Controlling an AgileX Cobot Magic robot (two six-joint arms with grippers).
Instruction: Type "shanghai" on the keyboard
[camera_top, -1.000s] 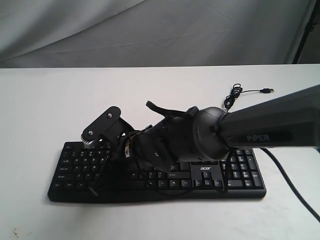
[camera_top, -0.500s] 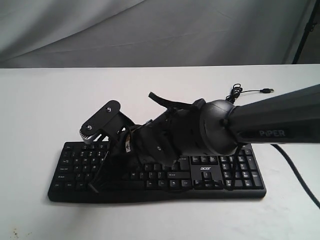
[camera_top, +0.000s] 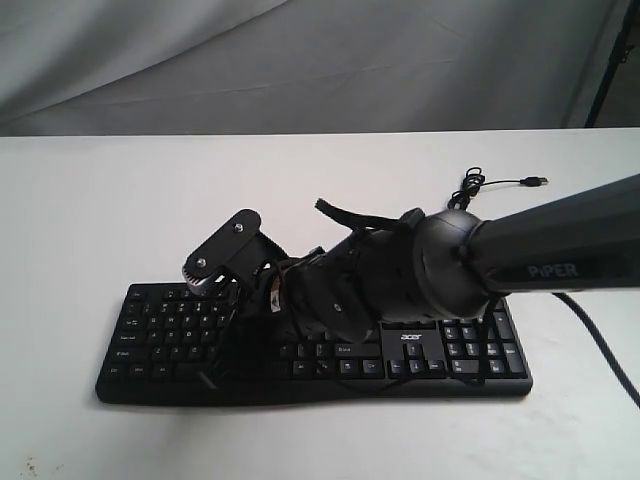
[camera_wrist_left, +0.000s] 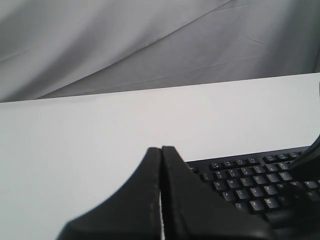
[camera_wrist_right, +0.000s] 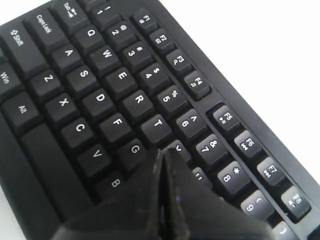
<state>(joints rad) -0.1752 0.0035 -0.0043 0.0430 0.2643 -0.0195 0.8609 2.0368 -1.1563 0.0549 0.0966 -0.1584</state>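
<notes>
The black keyboard (camera_top: 160, 340) lies across the front of the white table, acer logo facing the exterior camera. My right gripper (camera_top: 232, 350) reaches in from the right over its letter keys. In the right wrist view the right gripper (camera_wrist_right: 163, 150) is shut, with its tips between the G key (camera_wrist_right: 135, 148) and the number 7 key (camera_wrist_right: 209, 147), covering the H key's place. Touch with a key cannot be told. My left gripper (camera_wrist_left: 161, 148) is shut and empty, beside the keyboard (camera_wrist_left: 250, 185) at its Q and A end. The exterior view does not show it.
The keyboard's thin USB cable (camera_top: 475, 185) lies coiled behind it at the right, plug pointing right. A thick arm cable (camera_top: 590, 350) trails off the table's right front. White table (camera_top: 100, 200) runs back to a grey cloth backdrop (camera_top: 300, 60).
My right gripper lifted a little, shifted to the right along the letter keys and came down again. The keyboard has stayed put.
</notes>
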